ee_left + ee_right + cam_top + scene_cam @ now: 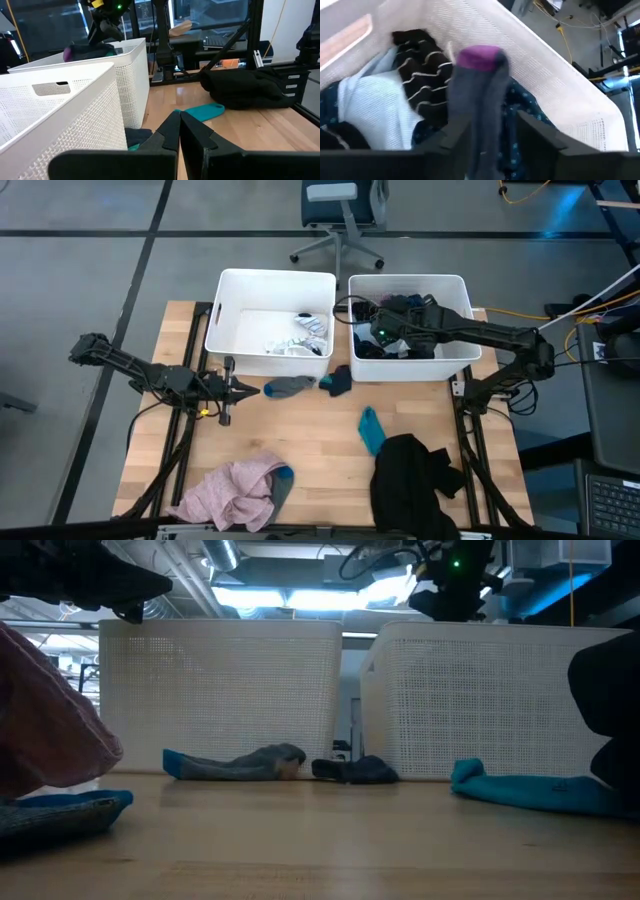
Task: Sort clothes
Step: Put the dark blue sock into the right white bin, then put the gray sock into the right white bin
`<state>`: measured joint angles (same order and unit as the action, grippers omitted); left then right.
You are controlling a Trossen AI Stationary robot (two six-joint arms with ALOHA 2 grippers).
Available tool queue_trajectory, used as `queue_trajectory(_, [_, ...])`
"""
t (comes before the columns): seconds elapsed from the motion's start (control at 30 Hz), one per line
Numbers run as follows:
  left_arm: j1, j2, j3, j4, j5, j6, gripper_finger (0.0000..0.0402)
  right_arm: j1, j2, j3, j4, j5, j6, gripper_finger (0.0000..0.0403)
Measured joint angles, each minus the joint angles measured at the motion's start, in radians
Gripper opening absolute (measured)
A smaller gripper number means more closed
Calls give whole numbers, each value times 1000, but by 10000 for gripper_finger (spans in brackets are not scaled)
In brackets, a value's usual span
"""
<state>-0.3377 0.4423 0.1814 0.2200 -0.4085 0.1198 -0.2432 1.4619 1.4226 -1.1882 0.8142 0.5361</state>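
Over the right tub (462, 348), my right gripper (487, 145) is parting its fingers around a grey sock (482, 95) with a purple cuff; I judge it limp, light, best pinched mid-length. Below are lying striped and navy clothes (422, 80). Tub walls are closing in; open board lies toward me. My left gripper (180, 131), pressed together, is waiting by the left tub (65, 120).

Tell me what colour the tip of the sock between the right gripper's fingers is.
Purple on the grey sock; the right wrist view shows it best.
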Motion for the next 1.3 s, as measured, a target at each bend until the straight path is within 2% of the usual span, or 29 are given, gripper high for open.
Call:
queue_trajectory(0.17, [0, 0, 0, 0, 0, 1, 1, 0, 0, 54, -7, -131, -24, 214])
queue_trajectory(0.33, [0, 0, 0, 0, 0, 2, 1, 42, -1, 122, 29, -226, -26, 242])
queue_trajectory(0.57, [0, 0, 0, 0, 0, 1, 1, 213, 9, 127, 253, -247, -102, 245])
queue_trajectory(0.8, [0, 0, 0, 0, 0, 1, 1, 357, 54, 44, 495, -250, -197, 246])
queue_trajectory(1.13, [0, 0, 0, 0, -18, 1, 1, 437, 218, -58, 700, -229, -292, 246])
queue_trajectory(1.3, [0, 0, 0, 0, -21, 2, 1, 449, 330, -64, 823, -231, -337, 246])
